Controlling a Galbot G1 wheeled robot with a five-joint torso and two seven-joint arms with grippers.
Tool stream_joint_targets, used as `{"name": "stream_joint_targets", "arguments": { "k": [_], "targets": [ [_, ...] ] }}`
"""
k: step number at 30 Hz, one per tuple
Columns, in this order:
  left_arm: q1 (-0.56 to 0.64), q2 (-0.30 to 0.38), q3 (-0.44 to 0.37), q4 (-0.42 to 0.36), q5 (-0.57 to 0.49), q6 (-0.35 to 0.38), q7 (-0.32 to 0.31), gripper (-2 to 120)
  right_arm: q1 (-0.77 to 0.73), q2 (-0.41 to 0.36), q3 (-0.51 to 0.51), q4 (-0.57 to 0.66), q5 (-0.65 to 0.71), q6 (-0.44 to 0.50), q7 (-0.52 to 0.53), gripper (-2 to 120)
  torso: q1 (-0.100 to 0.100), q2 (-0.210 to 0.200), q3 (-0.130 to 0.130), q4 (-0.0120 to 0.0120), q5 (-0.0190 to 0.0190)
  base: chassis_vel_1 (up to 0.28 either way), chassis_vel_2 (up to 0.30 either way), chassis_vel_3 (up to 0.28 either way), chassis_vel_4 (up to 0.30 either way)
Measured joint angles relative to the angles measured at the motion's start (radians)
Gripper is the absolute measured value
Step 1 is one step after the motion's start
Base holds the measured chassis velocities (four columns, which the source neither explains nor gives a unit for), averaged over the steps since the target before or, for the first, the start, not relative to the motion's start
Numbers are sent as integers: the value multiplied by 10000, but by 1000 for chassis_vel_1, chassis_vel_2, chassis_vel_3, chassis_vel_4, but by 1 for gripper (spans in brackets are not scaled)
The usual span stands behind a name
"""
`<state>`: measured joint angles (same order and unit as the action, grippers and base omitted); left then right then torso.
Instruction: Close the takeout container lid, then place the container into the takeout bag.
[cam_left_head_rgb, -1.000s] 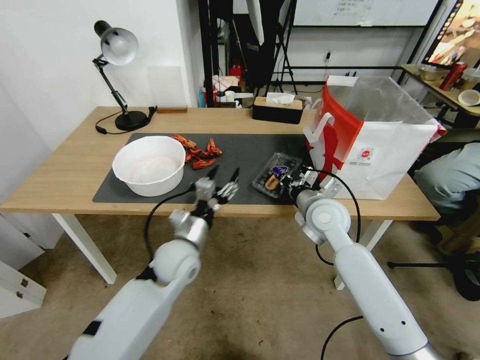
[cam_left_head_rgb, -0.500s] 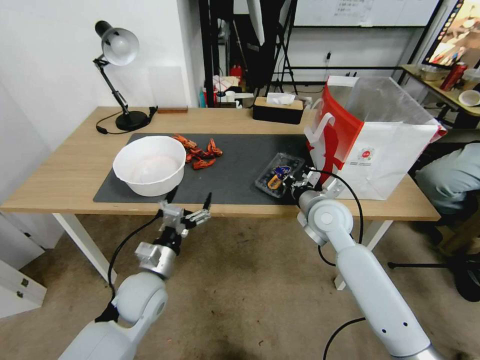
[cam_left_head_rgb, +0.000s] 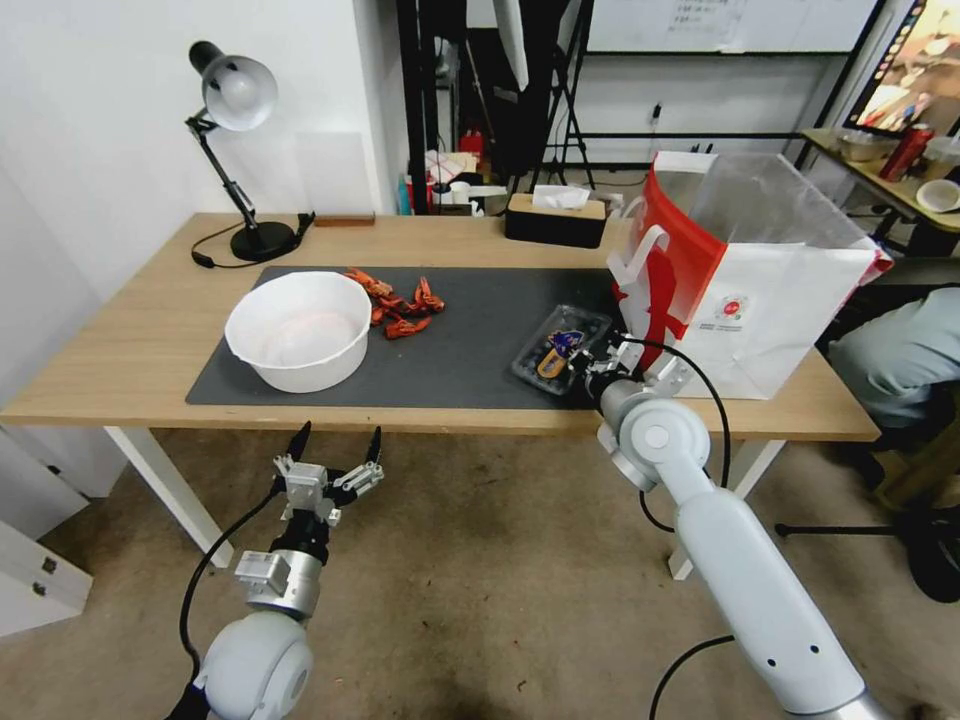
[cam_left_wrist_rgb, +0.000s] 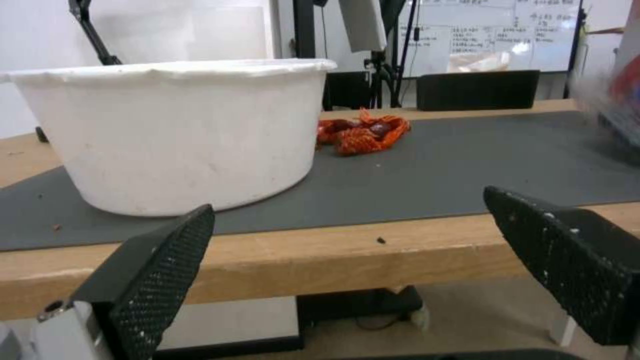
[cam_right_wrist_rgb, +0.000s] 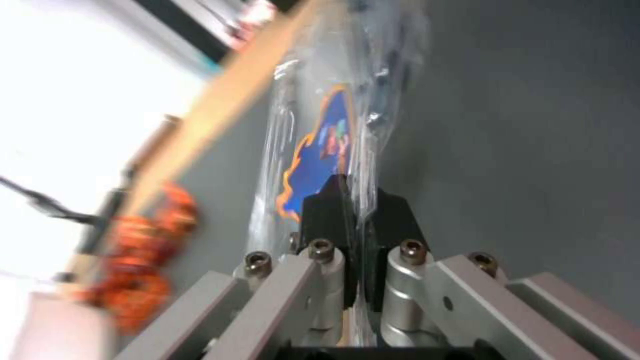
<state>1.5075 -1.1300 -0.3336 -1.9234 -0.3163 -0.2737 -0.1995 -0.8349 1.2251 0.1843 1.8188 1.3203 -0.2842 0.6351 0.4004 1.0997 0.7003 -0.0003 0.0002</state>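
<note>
- Head view: the container is held just off the dark mat near the table's front edge, lid down with the orange-and-blue sticker up. Its long axis runs slantwise, from the near-left corner away toward the bag. The right gripper is at its near right end, touching it. The bag stands open just to the right of the container, red side panel facing it, so the carry looks short, up and to the right. The left gripper hangs below the table edge, in front of the white bowl, well apart from the container; the right arm is plainly the nearer.
- Left wrist view: the left fingers are spread wide with nothing between them, looking over the table edge at the bowl and some orange-red bits beyond.
- Right wrist view: the right gripper has its black fingers pinched nearly together on a thin clear edge of the container. The container stretches straight away from the fingers along its long axis, sticker facing the camera. I judge the hold to be on the rim only, so the box may swing or slip when carried.
</note>
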Motion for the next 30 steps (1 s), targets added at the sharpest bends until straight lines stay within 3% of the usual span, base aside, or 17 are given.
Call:
{"name": "stream_joint_targets", "arguments": {
  "k": [10, 14, 16, 24, 30],
  "targets": [
    [-48, -128, 20, -93, 114, 33, -52, 100, 811, -626, 238, 1903, 455, -29, -752, 0, -1, 1, -2, 3, -2, 0, 0, 0, 0],
    [-60, -201, 39, -104, 166, 44, -58, 100, 1276, -1023, 529, 2521, -367, -154, -1199, 0, -3, 2, -2, 4, 0, 0, 0, 0, 0],
    [-63, -248, 56, -104, 213, 48, -62, 100, 1564, -1346, 894, 2745, -1397, -256, -1403, 0, -3, 2, -3, 4, -3, 0, 0, 0, 0],
    [-111, -313, 178, -104, 304, 56, -65, 100, 2148, -2434, 2039, 2234, -3681, 25, -1864, 0, -3, 2, -3, 2, 1, 0, 0, 0, 0],
    [-154, -325, 244, -104, 337, 65, -65, 100, 2254, -2808, 2519, 1787, -3850, 147, -1746, 0, -4, 3, -3, 1, 0, 0, 0, 0, 0]
  ]
}}
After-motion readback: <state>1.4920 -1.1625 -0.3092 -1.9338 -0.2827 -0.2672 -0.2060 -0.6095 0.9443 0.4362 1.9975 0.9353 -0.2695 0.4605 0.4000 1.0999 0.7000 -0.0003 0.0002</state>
